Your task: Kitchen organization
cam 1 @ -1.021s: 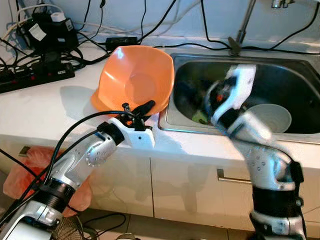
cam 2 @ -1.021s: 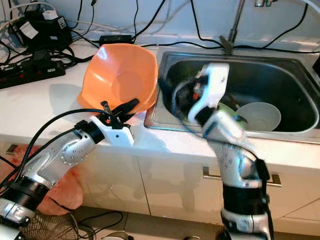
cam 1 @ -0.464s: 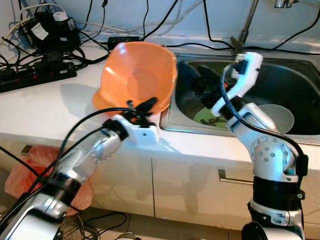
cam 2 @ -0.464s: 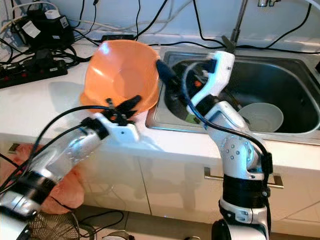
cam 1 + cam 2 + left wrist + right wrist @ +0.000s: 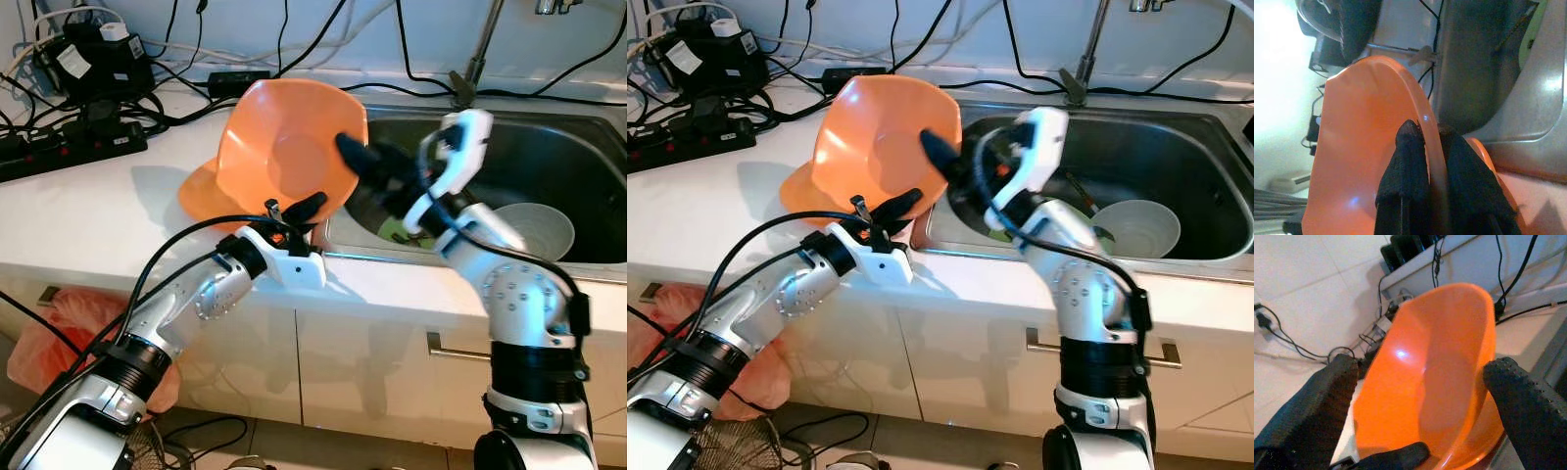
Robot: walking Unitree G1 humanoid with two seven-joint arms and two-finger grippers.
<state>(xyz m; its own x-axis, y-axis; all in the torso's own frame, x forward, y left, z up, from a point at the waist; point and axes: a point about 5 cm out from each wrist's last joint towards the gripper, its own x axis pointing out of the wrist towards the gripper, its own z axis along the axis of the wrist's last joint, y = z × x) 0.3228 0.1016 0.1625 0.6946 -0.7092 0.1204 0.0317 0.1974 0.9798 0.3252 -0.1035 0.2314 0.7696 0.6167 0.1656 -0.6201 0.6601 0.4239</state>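
An orange bowl (image 5: 289, 157) is tipped up on edge over the counter beside the sink, its hollow facing me. My left gripper (image 5: 294, 211) is shut on its lower rim; in the left wrist view the two black fingers (image 5: 1405, 166) pinch the rim (image 5: 1432, 147) from both sides. A second orange bowl (image 5: 201, 191) lies on the counter under it. My right gripper (image 5: 377, 176) is open at the tilted bowl's right edge, above the sink's left rim. The right wrist view has the orange bowl (image 5: 1440, 382) between the spread fingers (image 5: 1528, 401).
The steel sink (image 5: 588, 147) holds a white bowl (image 5: 534, 230) and a green item (image 5: 397, 230); the faucet (image 5: 470, 59) stands behind. Power strips and cables (image 5: 78, 98) crowd the back left counter. A red plastic bag (image 5: 44, 338) hangs below the counter edge.
My left gripper has carried the orange bowl right and tipped it more upright. My right gripper has moved slightly left to the bowl's right edge.
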